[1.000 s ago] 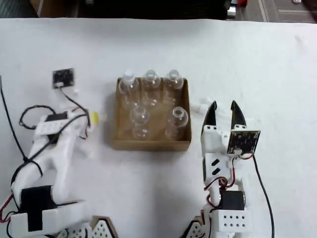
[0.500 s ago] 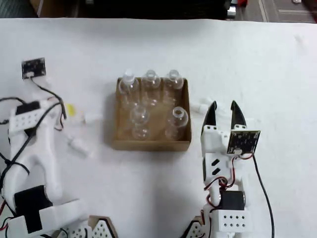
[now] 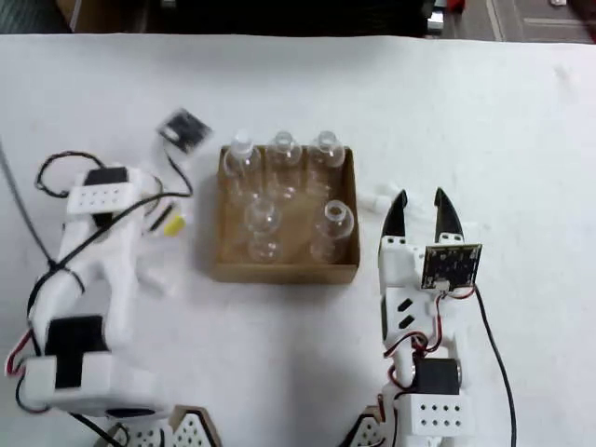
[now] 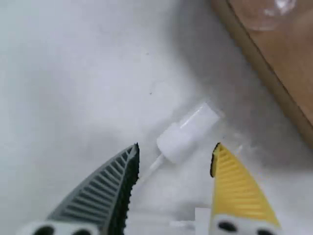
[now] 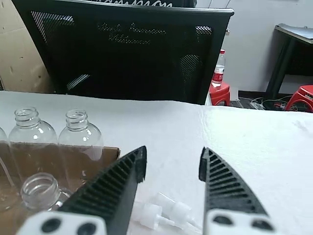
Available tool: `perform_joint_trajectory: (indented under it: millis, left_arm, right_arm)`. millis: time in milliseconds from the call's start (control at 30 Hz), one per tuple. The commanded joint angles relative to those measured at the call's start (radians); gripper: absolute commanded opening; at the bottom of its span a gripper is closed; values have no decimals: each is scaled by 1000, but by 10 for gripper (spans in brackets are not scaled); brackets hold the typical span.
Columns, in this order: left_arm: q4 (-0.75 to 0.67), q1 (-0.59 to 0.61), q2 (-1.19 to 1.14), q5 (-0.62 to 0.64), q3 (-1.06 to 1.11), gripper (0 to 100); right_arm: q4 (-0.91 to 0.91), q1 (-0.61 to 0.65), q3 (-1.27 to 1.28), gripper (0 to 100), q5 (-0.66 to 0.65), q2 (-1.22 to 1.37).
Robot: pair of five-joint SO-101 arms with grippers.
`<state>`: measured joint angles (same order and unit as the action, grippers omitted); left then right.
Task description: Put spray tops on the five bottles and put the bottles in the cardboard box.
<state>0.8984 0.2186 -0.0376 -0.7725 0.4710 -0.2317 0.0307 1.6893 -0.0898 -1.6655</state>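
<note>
1. Left arm: swung back in beside the cardboard box [image 3: 284, 272] from its outward position half a second ago. Right arm unmoved.
2. Left fingers [image 4: 122, 176]: spread apart, grasping nothing. One spray top [image 4: 188, 129] lies on its side on the tabletop [image 4: 73, 73], just ahead of the tips and between them. The box wall is beyond the yellow finger.
3. Right fingers [image 5: 122, 181]: spread, empty. Further spray tops [image 5: 168, 210] lie on the tabletop beneath the gap.
4. Bottles [image 3: 263, 216]: five, upright inside the box, at least four necks uncapped.
5. Risk: the top lies slantwise across the gap, so closing on it could make it pivot or skid toward the box wall.
6. Risk: the bottles stand loose and close together, so pressing a top onto one may tip it or knock its neighbour.
</note>
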Motion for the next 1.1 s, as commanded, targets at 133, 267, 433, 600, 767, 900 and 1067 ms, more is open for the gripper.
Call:
perform_joint_trajectory:
  millis: [133, 267, 433, 600, 767, 900, 1067]
  left_arm:
    - [-91, -28, -157, -157, -127, 229]
    - [-91, -61, -202, -206, -152, 229]
    - [-58, -76, -213, -324, -155, 225]
    - [-48, -68, -208, -333, -149, 210]
    - [-46, -67, -206, -333, -146, 60]
    - [-12, -67, -206, -333, -155, 32]
    - [-6, -65, -203, -325, -155, 28]
  right_arm:
    - [5, 4, 6, 159, -15, 1]
    - [5, 4, 6, 159, -15, 1]
    - [5, 4, 6, 159, -15, 1]
    - [5, 4, 6, 159, -15, 1]
    - [5, 4, 6, 159, -15, 1]
    - [5, 4, 6, 159, -17, 1]
    - [5, 4, 6, 159, -18, 1]
